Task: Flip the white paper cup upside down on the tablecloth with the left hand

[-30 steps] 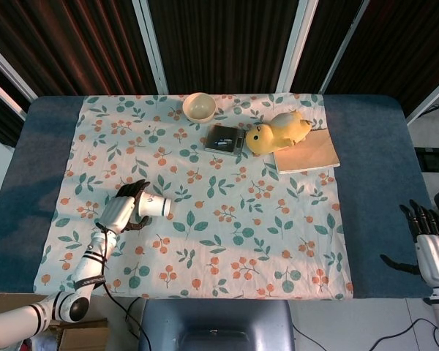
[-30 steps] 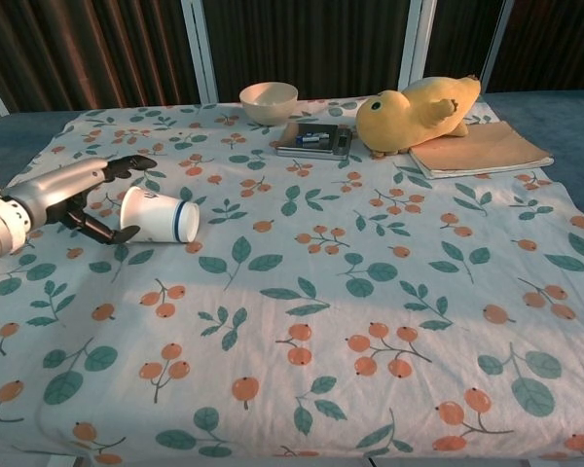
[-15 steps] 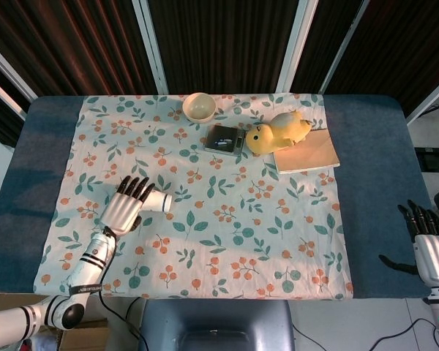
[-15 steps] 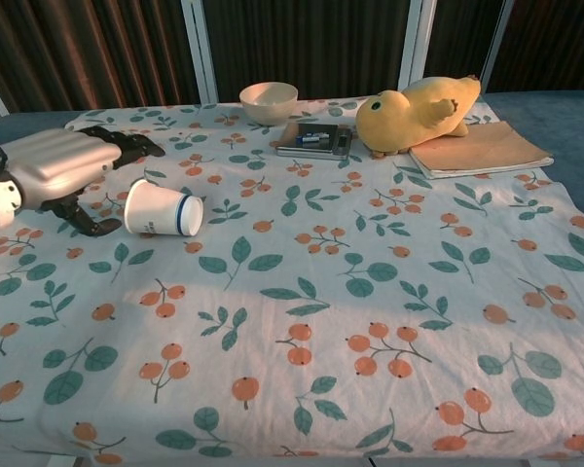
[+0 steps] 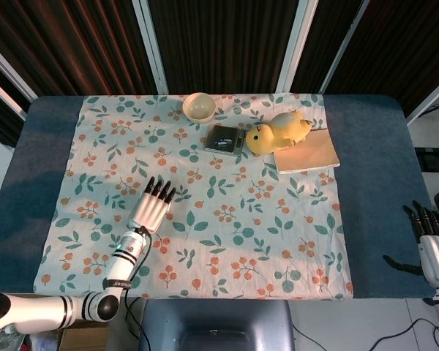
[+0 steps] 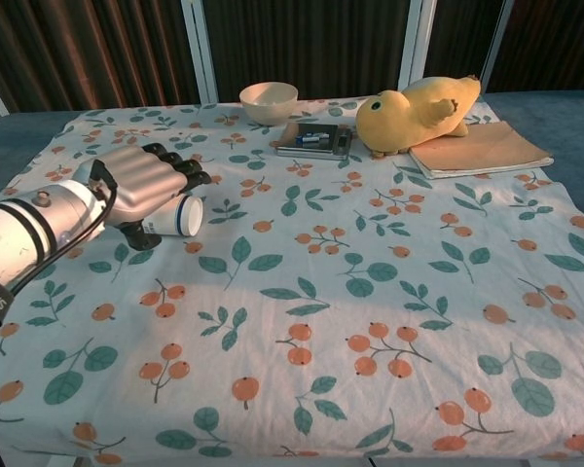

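Note:
The white paper cup [image 6: 182, 216] with a blue band lies on its side on the floral tablecloth [image 6: 370, 292] at the left. My left hand [image 6: 146, 184] is spread over its top, fingers stretched out flat and the thumb low beside the cup. No closed grip around the cup shows. In the head view the left hand [image 5: 152, 209] hides the cup entirely. My right hand [image 5: 432, 246] hangs open off the table's right edge, holding nothing.
At the back of the cloth [image 5: 241, 219] stand a cream bowl [image 5: 199, 107], a small dark scale [image 5: 225, 138], a yellow plush duck [image 5: 278, 131] and a tan pad [image 5: 307, 153]. Blue table surface [image 5: 377, 190] borders the cloth on both sides.
My left hand has swung rightward from beside the cup to directly over it, covering it from above. The cup stays on its side in about the same spot. The right hand barely moved.

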